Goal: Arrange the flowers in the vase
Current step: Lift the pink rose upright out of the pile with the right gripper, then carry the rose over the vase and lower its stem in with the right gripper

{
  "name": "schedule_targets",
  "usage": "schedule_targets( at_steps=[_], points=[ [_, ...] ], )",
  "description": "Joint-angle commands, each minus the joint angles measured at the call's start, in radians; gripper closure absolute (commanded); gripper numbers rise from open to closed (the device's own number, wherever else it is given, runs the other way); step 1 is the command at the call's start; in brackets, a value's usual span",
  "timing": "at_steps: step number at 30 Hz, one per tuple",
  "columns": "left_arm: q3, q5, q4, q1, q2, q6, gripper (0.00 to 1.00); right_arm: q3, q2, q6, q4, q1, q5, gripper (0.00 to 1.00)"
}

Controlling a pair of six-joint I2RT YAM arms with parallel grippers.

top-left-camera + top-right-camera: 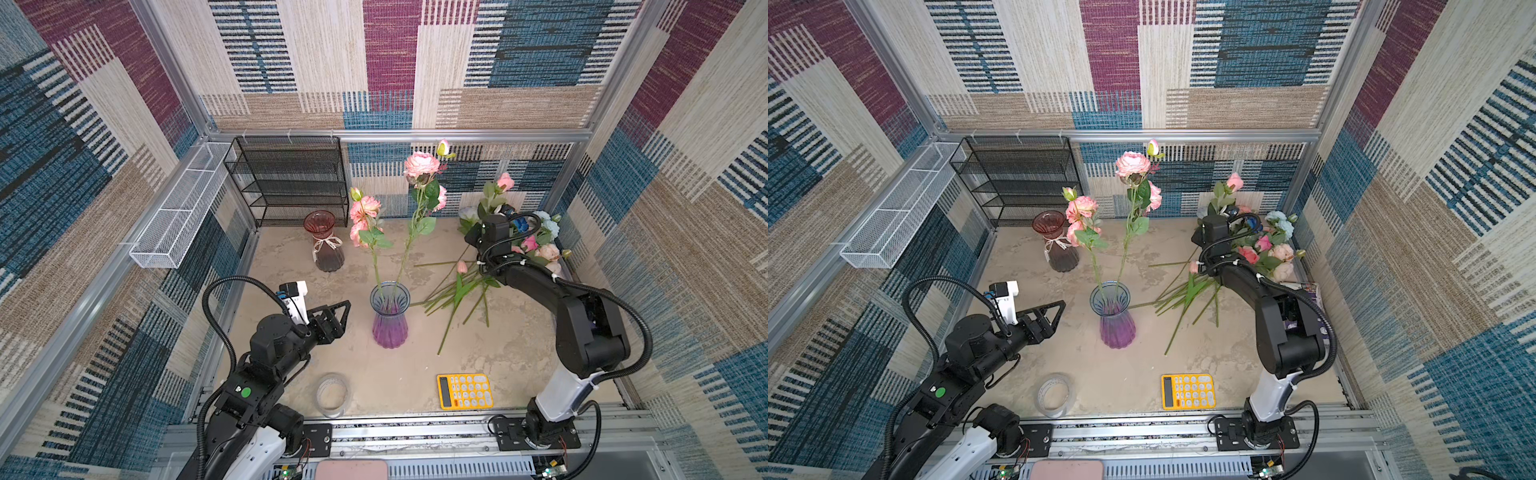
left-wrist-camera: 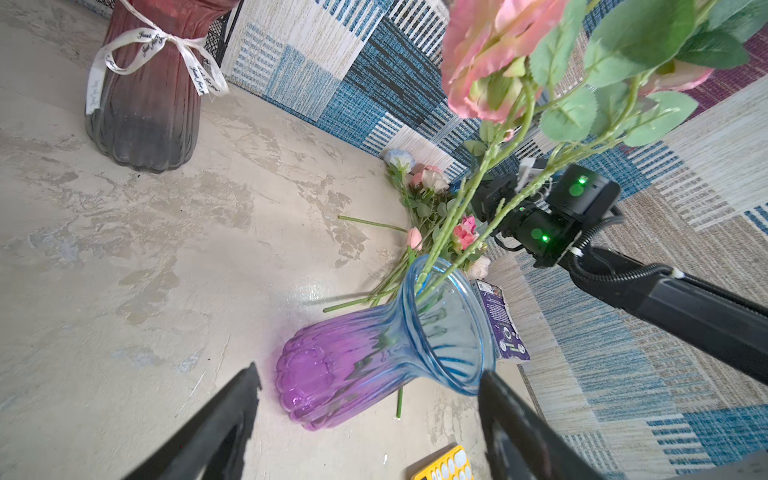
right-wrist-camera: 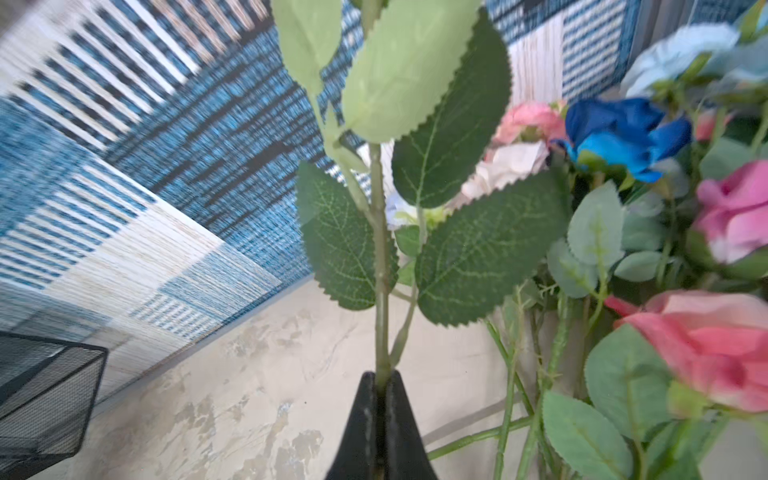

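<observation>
Two vases stand on the table (image 1: 291,266). The purple-and-blue glass vase (image 1: 390,316) is in the middle, and a red glass vase (image 1: 326,243) with a ribbon bow stands behind it to the left, empty.

Two pink flower sprays (image 1: 422,166) are already in the purple one. Their stems are upright and lean apart in a V, with the heads high over the rim.

A third flower, a single pink rose (image 1: 505,181), is up in the air at the far right. The right gripper (image 3: 382,376) has its fingers pinched tight on the stem below the leaves. The stem runs nearly vertical, bud on top.

Under and beside that arm lies the pile of roses (image 1: 540,249), too tangled for me to count. The heads are bunched in the far right corner and the long stems fan out flat towards the vase. One deep blue rose (image 3: 615,133) shows among the pinks, peaches and pale blues. The right arm crosses over the pile and hides part of it.

The left gripper (image 1: 347,305) hangs just left of the purple vase, fingers spread wide and holding nothing.

Near the front edge lie one yellow calculator (image 1: 464,390) and one roll of clear tape (image 1: 331,395). At the back left are one black mesh shelf (image 1: 286,183) and one white mesh basket (image 1: 183,212), the basket fixed to the side rail.
</observation>
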Motion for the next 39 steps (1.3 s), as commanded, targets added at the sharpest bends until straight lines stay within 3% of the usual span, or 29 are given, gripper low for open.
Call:
schedule_targets(
  at_steps=[1, 5, 9, 16, 19, 22, 25, 32, 39],
  points=[
    [0.03, -0.024, -0.023, 0.001, 0.002, 0.007, 0.16, -0.067, -0.128, -0.071, 0.16, 0.003, 0.06, 1.0],
    [0.06, -0.032, -0.046, 0.0, 0.002, 0.017, 0.16, -0.149, -0.315, -0.107, 0.17, 0.008, 0.022, 1.0],
    [0.096, -0.046, -0.085, 0.001, 0.002, 0.037, 0.16, -0.158, -0.496, -0.122, 0.057, 0.025, -0.071, 1.0],
    [0.141, -0.063, -0.133, 0.001, 0.005, 0.059, 0.16, -0.076, -0.733, -0.195, -0.156, 0.058, -0.434, 1.0],
    [0.146, -0.063, -0.134, 0.0, 0.007, 0.053, 0.16, -0.016, -0.778, -0.213, -0.205, 0.069, -0.589, 1.0],
    [0.147, -0.059, -0.134, 0.001, 0.01, 0.052, 0.16, 0.048, -0.783, -0.225, -0.212, 0.113, -0.671, 1.0],
    [0.147, -0.061, -0.134, 0.001, 0.011, 0.049, 0.16, 0.096, -0.747, -0.241, -0.162, 0.231, -0.668, 1.0],
    [0.146, -0.065, -0.133, 0.001, 0.011, 0.048, 0.16, 0.251, -0.525, -0.417, 0.002, 0.536, -0.491, 1.0],
    [0.146, -0.064, -0.139, 0.001, 0.011, 0.052, 0.16, 0.312, -0.347, -0.536, 0.234, 0.603, -0.394, 1.0]
  ],
)
